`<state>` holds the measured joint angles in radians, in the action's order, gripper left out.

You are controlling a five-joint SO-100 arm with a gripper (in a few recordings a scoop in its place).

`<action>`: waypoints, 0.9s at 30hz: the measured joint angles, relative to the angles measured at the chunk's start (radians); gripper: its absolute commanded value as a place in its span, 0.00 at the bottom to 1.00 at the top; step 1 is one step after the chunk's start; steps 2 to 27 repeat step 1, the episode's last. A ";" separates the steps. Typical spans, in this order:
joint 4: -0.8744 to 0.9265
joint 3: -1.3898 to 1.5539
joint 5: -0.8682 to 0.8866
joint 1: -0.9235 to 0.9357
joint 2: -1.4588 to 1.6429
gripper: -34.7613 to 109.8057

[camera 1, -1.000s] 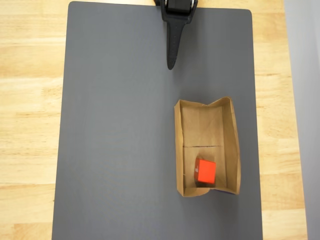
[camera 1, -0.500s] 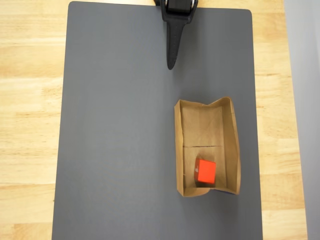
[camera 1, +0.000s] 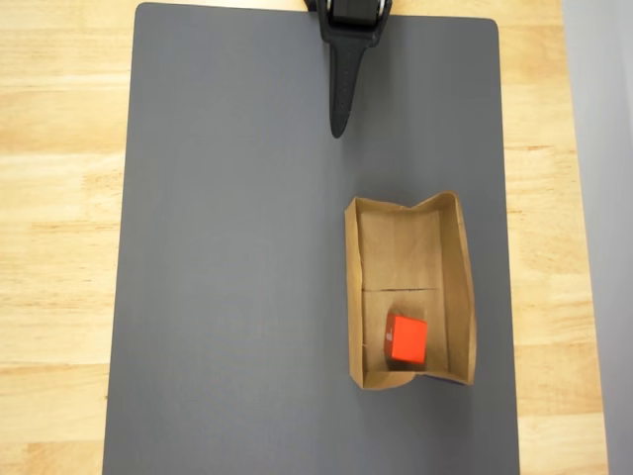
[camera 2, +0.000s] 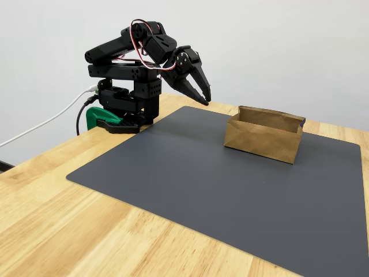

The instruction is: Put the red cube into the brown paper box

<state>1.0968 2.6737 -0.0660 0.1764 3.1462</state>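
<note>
The pincer (camera 2: 204, 99) hung above the far edge of the dark grey mat (camera 2: 230, 190), folded back close to the arm's base. In the fixed view its two black fingers met at their tips, with nothing between them and nothing touching them. In the overhead view the pincer (camera 1: 339, 129) showed as a single dark tapering shape pointing down the mat, its tip well apart from the brown paper box (camera 1: 461, 287).

The red cube (camera 1: 406, 338) lay inside the box, on the floor of the half nearer the bottom of the overhead view, below the fold line that crossed the floor (it sat a little toward the left wall, close to the near end wall). In the fixed view the brown paper box (camera 2: 262, 138) stood upright on the mat, and its walls hid the cube. The mat rested on the pale wooden counter (camera 2: 69, 231).
</note>
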 measured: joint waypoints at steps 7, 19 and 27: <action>0.000 0.000 0.000 0.000 0.000 0.24; 0.000 0.000 0.000 0.000 0.000 0.24; 0.000 0.000 0.000 0.000 0.000 0.24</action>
